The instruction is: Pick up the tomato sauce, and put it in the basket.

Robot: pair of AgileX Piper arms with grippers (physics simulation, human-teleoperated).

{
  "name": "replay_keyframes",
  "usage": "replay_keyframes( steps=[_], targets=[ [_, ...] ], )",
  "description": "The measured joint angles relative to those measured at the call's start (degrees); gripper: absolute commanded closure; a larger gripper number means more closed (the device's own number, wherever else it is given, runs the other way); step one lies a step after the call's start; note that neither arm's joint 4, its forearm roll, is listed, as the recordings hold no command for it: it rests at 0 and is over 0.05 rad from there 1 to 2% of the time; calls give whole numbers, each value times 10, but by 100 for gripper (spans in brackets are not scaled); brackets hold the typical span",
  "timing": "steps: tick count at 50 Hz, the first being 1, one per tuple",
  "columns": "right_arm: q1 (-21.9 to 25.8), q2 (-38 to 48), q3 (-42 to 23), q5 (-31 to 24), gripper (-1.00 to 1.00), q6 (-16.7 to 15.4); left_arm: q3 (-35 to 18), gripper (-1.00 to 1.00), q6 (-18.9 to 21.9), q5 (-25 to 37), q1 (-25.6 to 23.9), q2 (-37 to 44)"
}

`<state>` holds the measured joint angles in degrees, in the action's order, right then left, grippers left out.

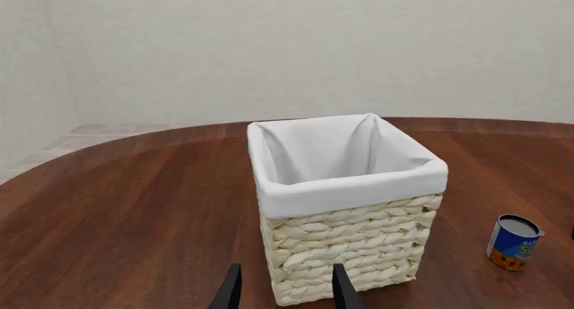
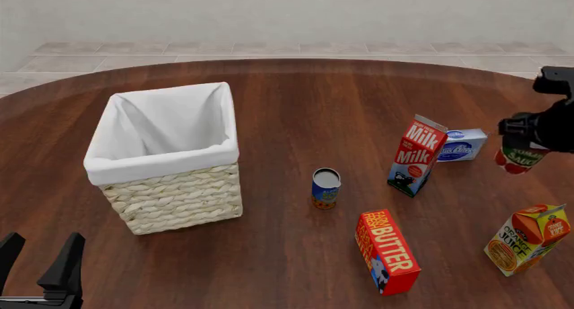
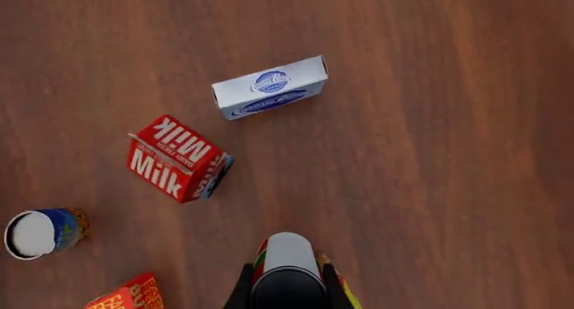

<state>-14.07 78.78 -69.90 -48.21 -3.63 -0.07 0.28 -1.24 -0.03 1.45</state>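
Observation:
The tomato sauce (image 2: 521,159), a red can with a green band and silver top (image 3: 287,258), hangs above the table at the right side, beyond the orange juice carton. My right gripper (image 2: 519,145) is shut on it, and its dark fingers (image 3: 244,290) clamp both sides of the can. The basket (image 2: 179,198), pale woven wicker with a white lining, stands at the left of the table and is empty inside. My left gripper (image 2: 40,263) hovers open near the front left edge, just in front of the basket wall (image 1: 359,245), with nothing between its fingers (image 1: 230,290).
A milk carton (image 2: 415,156) and a blue-and-white box (image 2: 464,146) stand right of centre. A blue-and-orange can (image 2: 326,188) stands mid-table. A red butter box (image 2: 388,251) and an orange juice carton (image 2: 529,238) lie nearer the front right.

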Motion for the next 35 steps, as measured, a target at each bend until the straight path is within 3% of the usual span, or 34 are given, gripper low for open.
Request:
replay_keyframes(
  steps=[17, 35],
  targets=[
    [64, -106, -46, -104, 100, 5, 0, -100, 0, 0, 0, 0],
    [127, -165, -91, -172, 100, 8, 0, -100, 0, 0, 0, 0]
  ],
)
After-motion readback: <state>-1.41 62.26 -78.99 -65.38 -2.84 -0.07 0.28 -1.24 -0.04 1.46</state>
